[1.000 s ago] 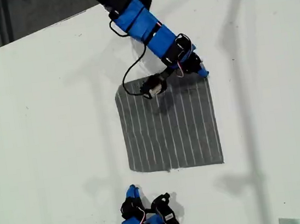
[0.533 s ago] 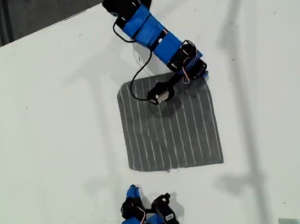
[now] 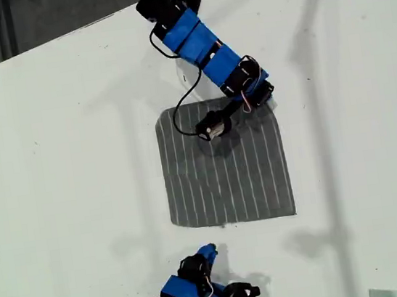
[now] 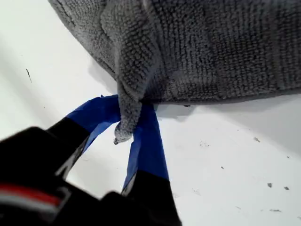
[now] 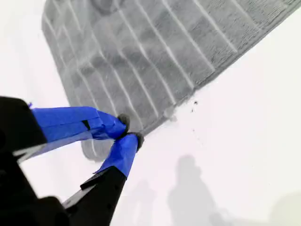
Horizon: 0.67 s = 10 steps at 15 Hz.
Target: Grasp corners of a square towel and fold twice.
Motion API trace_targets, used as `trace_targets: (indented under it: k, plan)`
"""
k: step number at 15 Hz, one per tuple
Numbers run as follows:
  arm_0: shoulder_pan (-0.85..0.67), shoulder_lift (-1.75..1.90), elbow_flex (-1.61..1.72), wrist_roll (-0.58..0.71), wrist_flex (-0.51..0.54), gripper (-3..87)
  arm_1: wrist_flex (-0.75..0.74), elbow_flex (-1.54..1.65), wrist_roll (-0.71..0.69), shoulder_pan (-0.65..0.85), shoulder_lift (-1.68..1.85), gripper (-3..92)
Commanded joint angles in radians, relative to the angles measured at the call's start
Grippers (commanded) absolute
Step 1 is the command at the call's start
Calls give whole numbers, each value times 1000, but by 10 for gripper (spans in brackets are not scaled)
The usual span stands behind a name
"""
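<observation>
Towel (image 3: pixel 226 163): grey with thin white stripes, spread flat in the middle of the white table (image 3: pixel 60 152).

Nearest, at the lower edge of the exterior view: my second gripper (image 3: pixel 207 250), just short of the towel's lower edge and apart from it. In the second wrist view, blue jaws closed tip to tip, nothing between them, hanging over bare table beside a rounded corner (image 5: pixel 91 150).

Farther, at the towel's upper corner on the exterior view's right: my first gripper (image 4: pixel 124 122), blue jaws pinched on that corner (image 4: pixel 123 132). Cloth bunched into a small fold between the jaws there. Rest of the towel lying on the table.
</observation>
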Motion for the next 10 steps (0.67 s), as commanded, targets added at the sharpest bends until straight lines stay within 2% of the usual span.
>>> trace_targets:
  k: [1, 2, 3, 6, 9, 10]
  plan:
    - [184, -726, -597, -60, 67, 78, -8, 5, -6, 5, -21, -2]
    - [244, -876, -761, -91, 101, 98, -14, 5, -6, 2, -31, -2]
    - [291, -940, -815, -120, 84, 117, -21, 5, -6, -3, -37, -2]
    - [399, -974, -815, -215, 55, 136, -17, 6, -6, -9, -40, -2]
    - [445, -996, -785, -238, -2, 142, -26, 6, -12, -6, -41, -2]
    - [445, -992, -758, -202, -72, 156, -29, 6, -12, -5, -44, -2]
